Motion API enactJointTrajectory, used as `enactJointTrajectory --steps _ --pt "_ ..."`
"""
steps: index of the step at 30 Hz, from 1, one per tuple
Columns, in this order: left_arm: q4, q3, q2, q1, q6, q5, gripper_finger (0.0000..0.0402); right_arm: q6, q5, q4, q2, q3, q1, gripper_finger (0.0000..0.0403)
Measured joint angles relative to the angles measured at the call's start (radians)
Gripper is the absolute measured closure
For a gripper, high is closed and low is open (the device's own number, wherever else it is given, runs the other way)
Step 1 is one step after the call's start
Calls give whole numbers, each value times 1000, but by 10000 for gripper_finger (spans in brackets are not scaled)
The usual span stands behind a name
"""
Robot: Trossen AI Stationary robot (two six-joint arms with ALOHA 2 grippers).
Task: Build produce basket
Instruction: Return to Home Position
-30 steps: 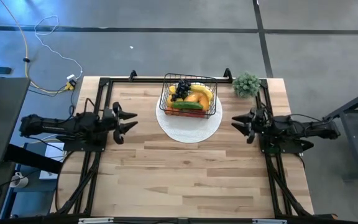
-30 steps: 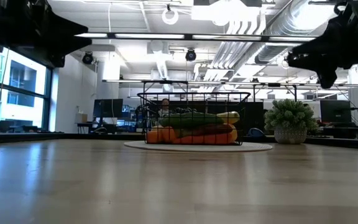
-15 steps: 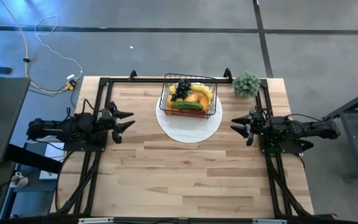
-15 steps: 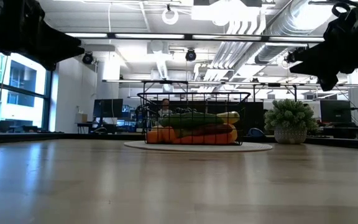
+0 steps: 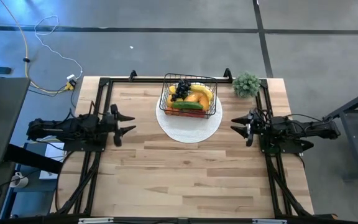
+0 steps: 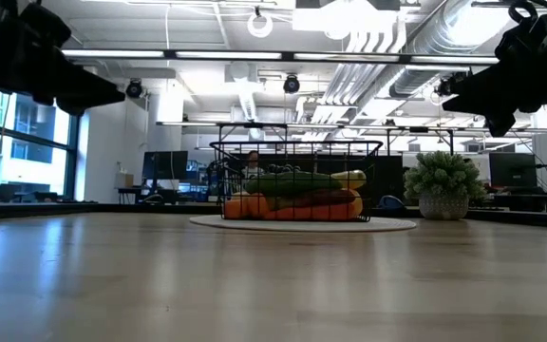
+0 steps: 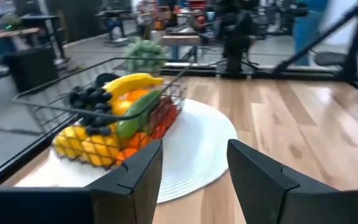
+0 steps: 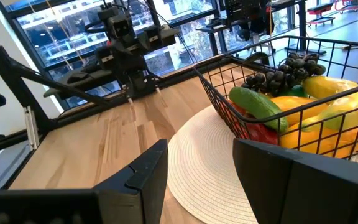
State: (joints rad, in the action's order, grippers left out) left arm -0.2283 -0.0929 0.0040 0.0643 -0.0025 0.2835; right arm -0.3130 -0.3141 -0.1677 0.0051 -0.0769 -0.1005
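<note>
The black wire-mesh basket (image 5: 189, 96) stands on a round white plate (image 5: 189, 127) at the table's far middle. It holds the produce (image 5: 190, 94): a yellow banana, oranges, a green cucumber, something red and dark grapes. The basket also shows in the low view (image 6: 295, 180), the left wrist view (image 7: 114, 106) and the right wrist view (image 8: 291, 93). My left gripper (image 5: 128, 122) is open and empty, left of the plate. My right gripper (image 5: 235, 124) is open and empty, right of the plate.
A small green bushy plant (image 5: 247, 84) stands at the table's far right corner. A black frame (image 5: 166, 81) runs along the table's far, left and right sides. Bare wood fills the near half of the table (image 5: 185, 180).
My left gripper has sunk a little toward the table. The basket and its produce have stayed still.
</note>
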Motion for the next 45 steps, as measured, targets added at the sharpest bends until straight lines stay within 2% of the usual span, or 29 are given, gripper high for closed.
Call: enactJointTrajectory --steps 3,10,45 --pt "0 0 0 0 21 -33 234 0 0 0 0 0 0 240" --pt "0 0 0 0 -73 -37 234 0 0 0 0 0 0 240" --pt "0 0 0 1 -73 -37 234 0 0 0 0 0 0 240"
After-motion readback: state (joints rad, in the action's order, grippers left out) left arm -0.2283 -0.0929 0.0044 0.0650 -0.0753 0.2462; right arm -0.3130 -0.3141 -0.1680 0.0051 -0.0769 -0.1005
